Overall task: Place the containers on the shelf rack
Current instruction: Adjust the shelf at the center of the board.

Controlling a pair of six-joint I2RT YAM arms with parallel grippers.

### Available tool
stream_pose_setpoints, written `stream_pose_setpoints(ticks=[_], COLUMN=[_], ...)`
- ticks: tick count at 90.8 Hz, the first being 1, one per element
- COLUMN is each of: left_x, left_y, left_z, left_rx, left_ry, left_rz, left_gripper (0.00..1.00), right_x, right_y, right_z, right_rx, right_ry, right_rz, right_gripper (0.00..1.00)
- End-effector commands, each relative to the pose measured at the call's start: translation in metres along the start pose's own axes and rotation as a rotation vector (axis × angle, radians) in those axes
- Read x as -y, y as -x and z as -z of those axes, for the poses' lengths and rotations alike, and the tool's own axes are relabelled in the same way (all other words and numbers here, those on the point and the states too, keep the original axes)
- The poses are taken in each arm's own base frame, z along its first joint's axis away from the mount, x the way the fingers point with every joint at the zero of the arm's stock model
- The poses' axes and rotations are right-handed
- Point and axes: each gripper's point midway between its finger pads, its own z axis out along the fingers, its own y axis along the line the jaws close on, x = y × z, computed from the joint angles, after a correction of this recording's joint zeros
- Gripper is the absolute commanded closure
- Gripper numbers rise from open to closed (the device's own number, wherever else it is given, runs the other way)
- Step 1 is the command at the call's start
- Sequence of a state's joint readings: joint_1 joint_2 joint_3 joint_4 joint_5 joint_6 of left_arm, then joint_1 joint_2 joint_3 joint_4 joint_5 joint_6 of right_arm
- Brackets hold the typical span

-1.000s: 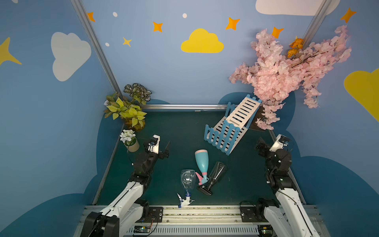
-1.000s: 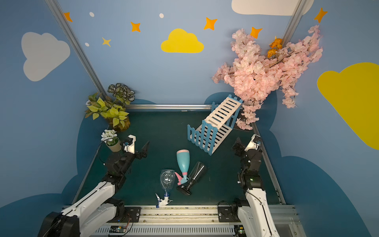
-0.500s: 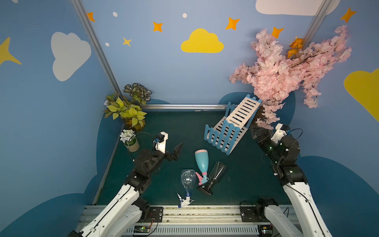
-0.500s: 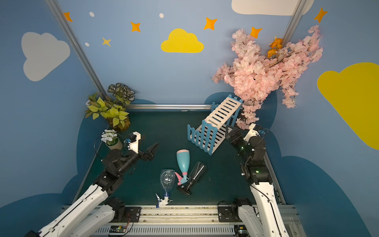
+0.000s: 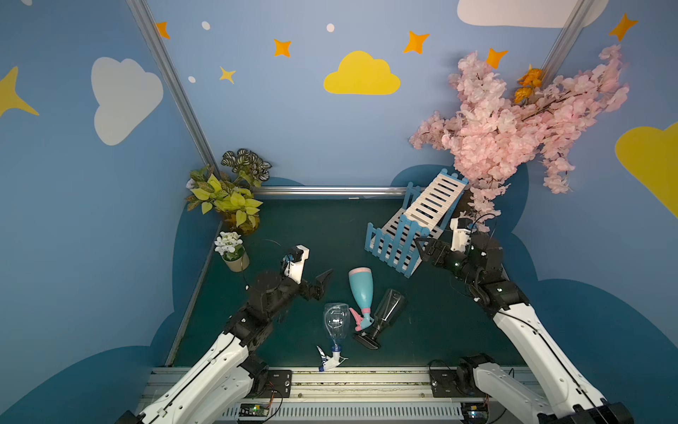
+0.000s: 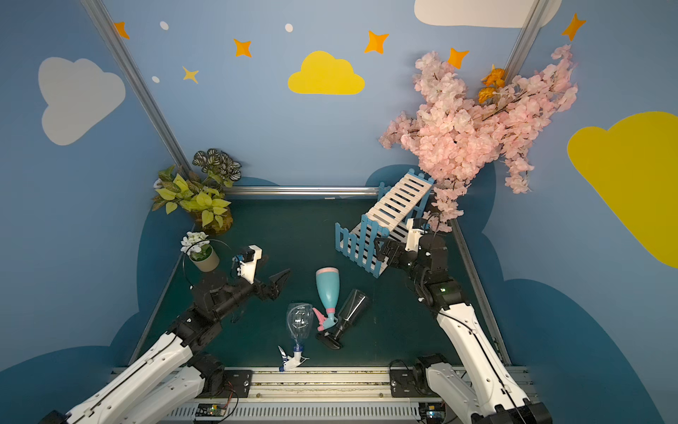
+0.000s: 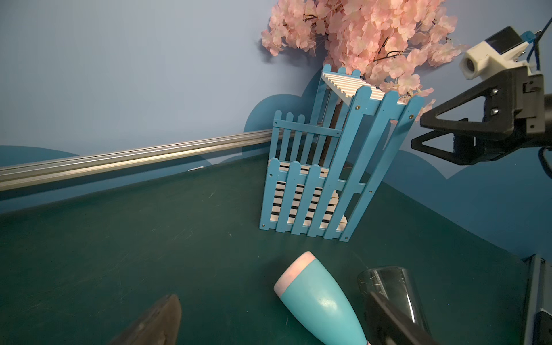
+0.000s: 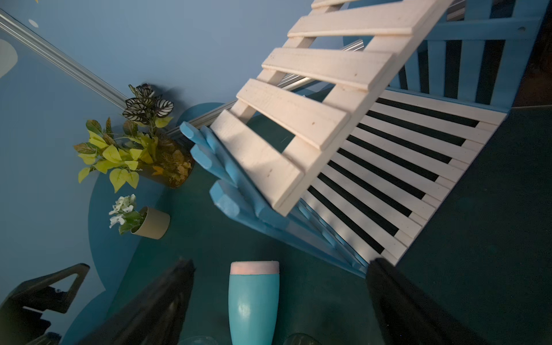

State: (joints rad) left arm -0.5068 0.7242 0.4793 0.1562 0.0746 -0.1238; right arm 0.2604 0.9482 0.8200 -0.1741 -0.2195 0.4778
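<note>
Lying flat on green mat [image 5: 293,227]: clear bottle [image 5: 335,323], teal bottle [image 5: 361,290], dark bottle [image 5: 389,310]. Bottoms toward the back, sprayers toward the front; dark bottle slanted toward shelf rack [image 5: 422,216] at back right. Left gripper [image 5: 324,282] spread wide beside teal bottle, right gripper [image 5: 421,247] spread wide by shelf rack, both empty.

Bare counter [image 5: 304,227] between potted plants [image 5: 231,205] and shelf rack [image 5: 429,202]; blossom branch [image 5: 513,128] overhangs the rack's far end; spray bottles [image 5: 361,290] cluster front-centre.

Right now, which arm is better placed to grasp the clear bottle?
Probably left: the left gripper, open, hovers near the clear bottle; the right gripper is at the shelf rack, beyond the teal bottle.
</note>
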Motion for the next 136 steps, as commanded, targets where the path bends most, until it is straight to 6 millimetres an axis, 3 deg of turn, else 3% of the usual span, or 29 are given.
stream_pose_setpoints(ticks=[1, 20, 52, 69, 85, 122, 136], left_x=[0.0, -0.001, -0.002, -0.002, -0.002, -0.004, -0.005], left_y=[-0.002, -0.006, -0.011, -0.011, -0.014, -0.007, -0.007], left_z=[0.0, -0.002, -0.003, -0.002, 0.0, 0.011, 0.012], left_rx=[-0.005, -0.018, -0.029, -0.028, -0.032, 0.0, 0.003], left_ry=[0.006, 0.007, 0.009, 0.007, 0.01, 0.03, 0.034], left_rz=[-0.003, 0.001, 0.004, 0.006, 0.013, 0.011, 0.014], left_gripper=[0.0, 0.0, 0.0, 0.0, 0.0, 0.0, 0.0], right_x=[-0.014, -0.036, -0.084, -0.107, -0.132, -0.138, -0.147], right_y=[0.018, 0.016, 0.011, -0.001, -0.003, -0.007, -0.009], right_z=[-0.004, -0.023, -0.038, -0.06, -0.081, -0.137, -0.143], right_rx=[0.036, 0.019, 0.053, 0.018, 0.044, 0.197, 0.248], right_ry=[0.025, 0.071, 0.147, 0.177, 0.144, -0.032, -0.058], right_rz=[0.137, 0.227, 0.269, 0.324, 0.398, 0.451, 0.484], right_gripper=[0.03, 0.03, 0.07, 0.28, 0.37, 0.6, 0.9])
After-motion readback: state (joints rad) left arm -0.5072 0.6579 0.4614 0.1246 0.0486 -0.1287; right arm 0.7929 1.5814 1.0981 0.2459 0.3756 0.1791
